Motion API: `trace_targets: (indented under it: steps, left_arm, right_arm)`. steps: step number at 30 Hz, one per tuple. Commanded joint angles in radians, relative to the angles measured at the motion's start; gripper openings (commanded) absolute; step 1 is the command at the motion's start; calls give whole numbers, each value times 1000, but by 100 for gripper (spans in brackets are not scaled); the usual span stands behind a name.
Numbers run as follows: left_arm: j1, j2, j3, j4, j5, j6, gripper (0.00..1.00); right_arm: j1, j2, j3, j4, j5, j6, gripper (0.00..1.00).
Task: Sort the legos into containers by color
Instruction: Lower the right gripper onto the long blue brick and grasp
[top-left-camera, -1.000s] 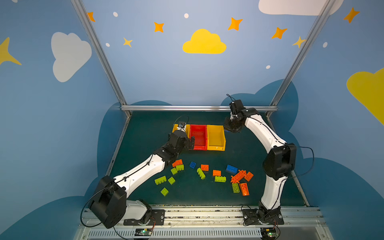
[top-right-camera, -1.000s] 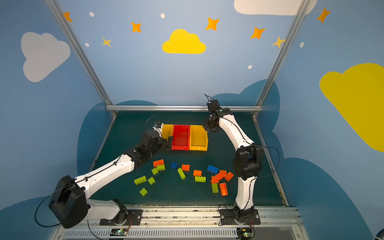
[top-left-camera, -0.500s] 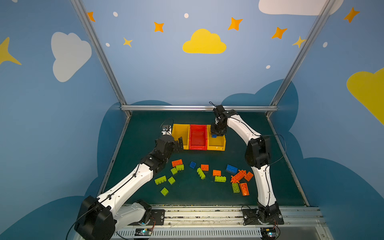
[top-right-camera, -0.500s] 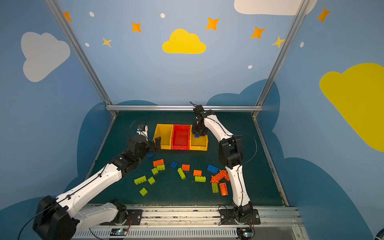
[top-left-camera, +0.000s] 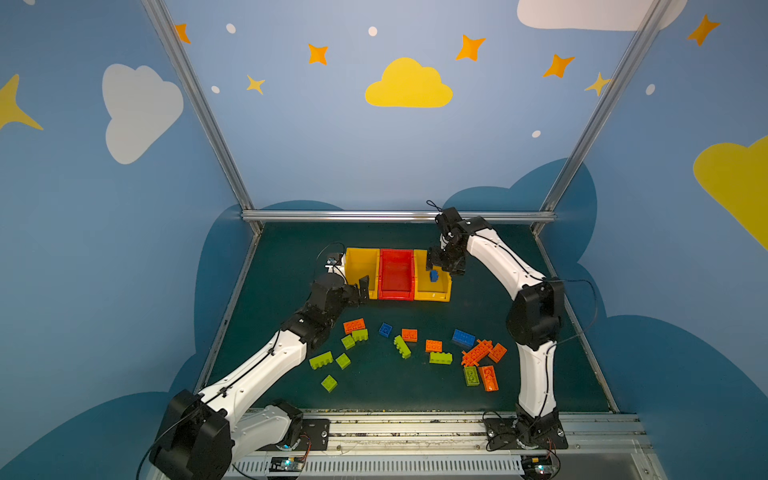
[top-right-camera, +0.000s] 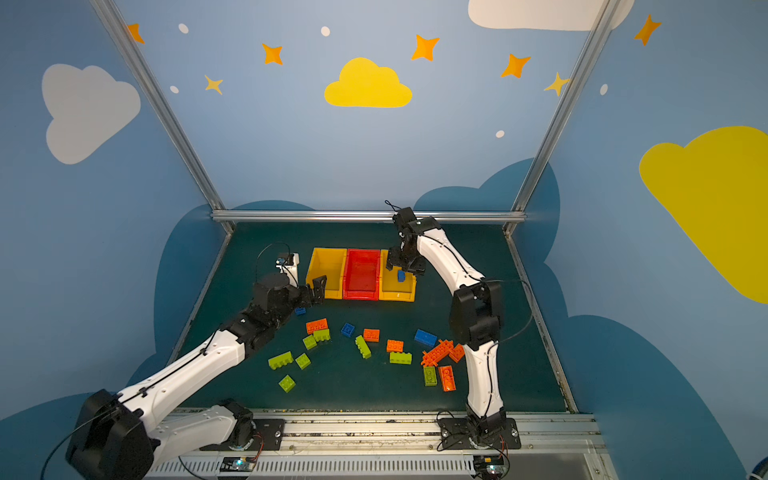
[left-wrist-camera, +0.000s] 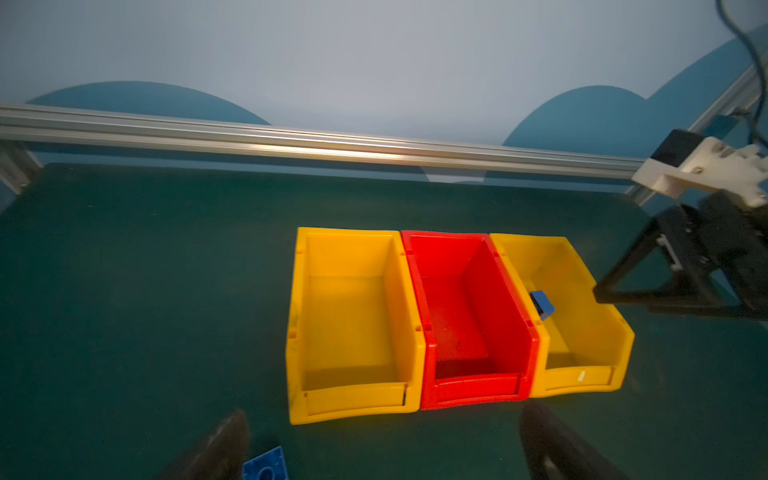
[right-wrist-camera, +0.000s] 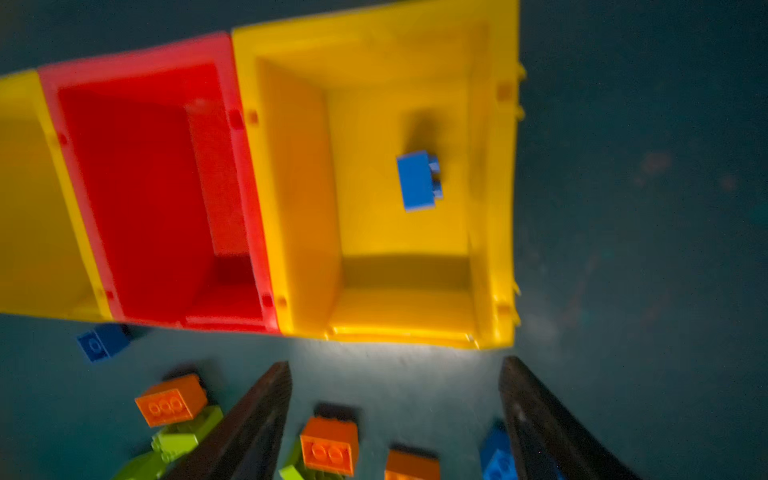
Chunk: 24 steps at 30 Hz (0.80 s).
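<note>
Release just done above right-side yellow bin (right-wrist-camera: 492, 208): right gripper (right-wrist-camera: 395, 365) now parted, holding nothing, blue lego (right-wrist-camera: 417, 180) inside, one piece sorted; left gripper (left-wrist-camera: 384, 415) wide open, empty.

bench (top-left-camera: 374, 399): carries the lot, with a rail along its back edge
bins (top-left-camera: 397, 296): three in a row, side walls touching, back half of the bench, roughly mid-width
left bin (top-left-camera: 360, 270): left end of the row
middle bin (top-left-camera: 397, 272): between the other two
right bin (top-left-camera: 432, 293): right end, with one brick (top-left-camera: 434, 275) inside its walls (lying or mid-air, can't tell)
right tool (top-left-camera: 445, 268): above the right bin's back end
left tool (top-right-camera: 316, 291): just in front of the left bin
stray brick (top-right-camera: 300, 311): on the bench beside the left tool, in front of the left bin
loose bricks (top-left-camera: 402, 347): spread left to right across the front half, well apart from the bins
pile (top-left-camera: 478, 353): right end of that spread, several touching
</note>
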Motion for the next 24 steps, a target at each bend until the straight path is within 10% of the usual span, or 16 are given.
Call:
trace_targets:
  steps: [1,10,24]
  left_arm:
    - [-29,39,34,78,92,-12,100]
    - [-108,137,96,92,114,-20,100]
    - [-128,173,167,35,138,17,100]
  right_arm:
    - [6,-157,-212,-29,44,54,82]
    - [16,-381,-713,146,4,211,88]
    - [18,-291,-826,311,-45,247,88]
